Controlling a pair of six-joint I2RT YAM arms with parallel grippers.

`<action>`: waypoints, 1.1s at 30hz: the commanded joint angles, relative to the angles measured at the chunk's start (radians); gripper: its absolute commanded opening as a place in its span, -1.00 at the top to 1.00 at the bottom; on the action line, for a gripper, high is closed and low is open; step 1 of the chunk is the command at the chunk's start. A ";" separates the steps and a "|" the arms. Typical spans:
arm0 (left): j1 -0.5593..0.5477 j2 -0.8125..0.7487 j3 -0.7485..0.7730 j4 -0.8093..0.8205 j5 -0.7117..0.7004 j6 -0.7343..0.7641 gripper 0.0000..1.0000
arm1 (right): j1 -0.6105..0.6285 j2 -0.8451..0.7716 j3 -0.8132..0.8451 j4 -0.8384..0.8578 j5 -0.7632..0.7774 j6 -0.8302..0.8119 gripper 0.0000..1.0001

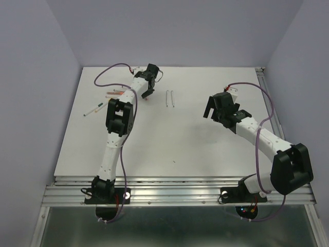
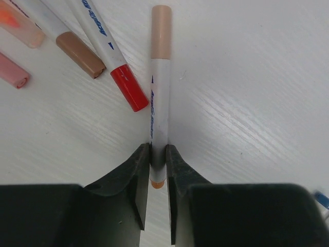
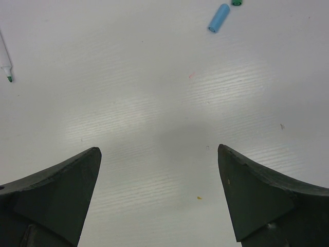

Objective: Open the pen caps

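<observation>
My left gripper (image 2: 158, 150) is shut on the lower end of a white pen (image 2: 159, 103) that lies on the table, its peach cap (image 2: 161, 31) still on and pointing away. Beside it lie capped pens with a red cap (image 2: 128, 87), a brown cap (image 2: 79, 54) and two pink caps (image 2: 20, 25). In the top view the left gripper (image 1: 147, 92) is a little left of the far middle of the table. My right gripper (image 3: 159, 152) is open and empty above bare table. A loose blue cap (image 3: 219, 18) and a green cap (image 3: 236, 2) lie ahead of it.
Two uncapped pens (image 1: 170, 98) lie side by side at the far middle of the white table (image 1: 169, 144). Several more pens lie at the far left. A pen with a bare green tip (image 3: 5, 59) shows at the right wrist view's left edge.
</observation>
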 commanded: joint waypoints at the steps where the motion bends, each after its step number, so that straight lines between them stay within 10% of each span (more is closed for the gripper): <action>1: 0.002 0.028 0.018 -0.091 0.004 0.024 0.58 | 0.003 -0.025 0.041 0.012 0.033 0.007 -1.00; 5: 0.001 -0.016 -0.090 -0.052 0.076 0.038 1.00 | 0.004 -0.030 0.041 0.014 0.030 0.007 -1.00; 23: -0.297 -0.984 -1.121 0.571 0.076 0.254 1.00 | 0.004 -0.156 -0.028 0.210 -0.414 -0.032 -1.00; 33: -0.417 -1.380 -1.571 1.160 0.394 0.353 1.00 | 0.007 -0.145 -0.020 0.414 -0.763 0.082 -1.00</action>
